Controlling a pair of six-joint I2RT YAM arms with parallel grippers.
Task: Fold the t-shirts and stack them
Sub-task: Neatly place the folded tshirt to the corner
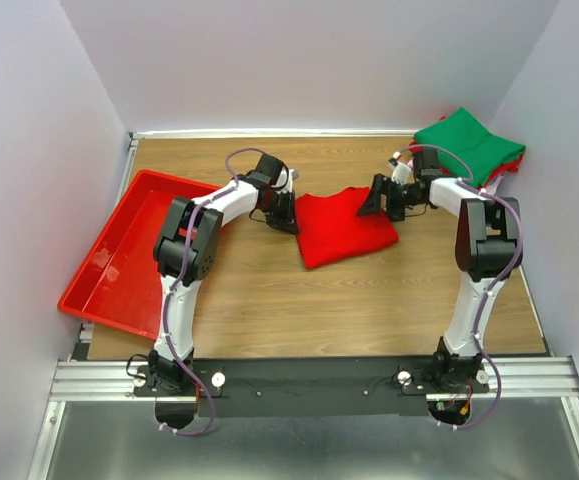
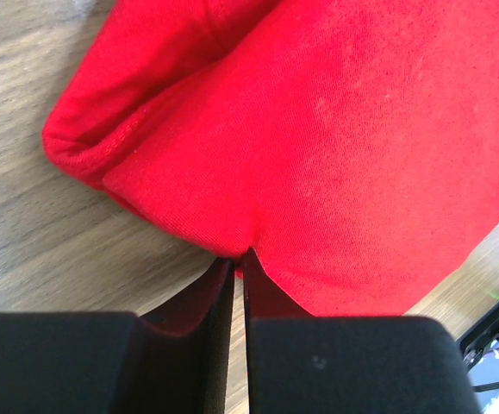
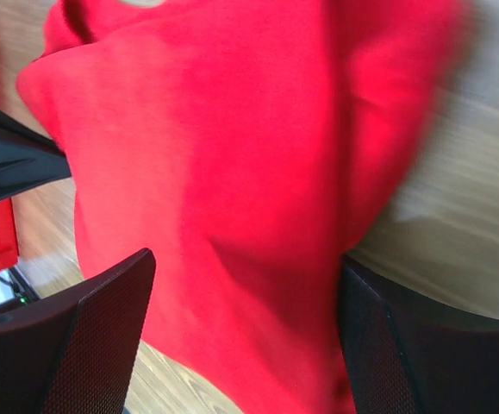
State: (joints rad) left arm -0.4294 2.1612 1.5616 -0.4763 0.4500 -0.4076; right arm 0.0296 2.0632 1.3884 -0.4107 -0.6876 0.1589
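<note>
Currently we are in the folding step. The red t-shirt (image 1: 341, 228) lies on the table (image 1: 269, 300) in a compact, doubled shape directly between the two tools, and it is not yet on the pile. The left gripper (image 2: 240, 267) has its jaws pressed almost together on the shirt edge just ahead of its fingertips. The cloth puckers into the narrow gap there, so we read this as a pinch on that edge. The right gripper (image 3: 245, 263) stands with its fingers spread wide, one on each side of the cloth beneath it, and it clamps nothing. The stack of folded t-shirts (image 1: 469, 145), green on top, sits just behind the right gripper and well apart from the left one. The red tray (image 1: 109, 262) lies outboard of the left gripper and plays no part in this step. In our judgement, the next move calls for the right gripper to close on the cloth between its fingers, so that both sides are held before any lift. We then raise both sides evenly. The left pinch takes only a thin bite of cloth, so an uneven pull may strip it free.
</note>
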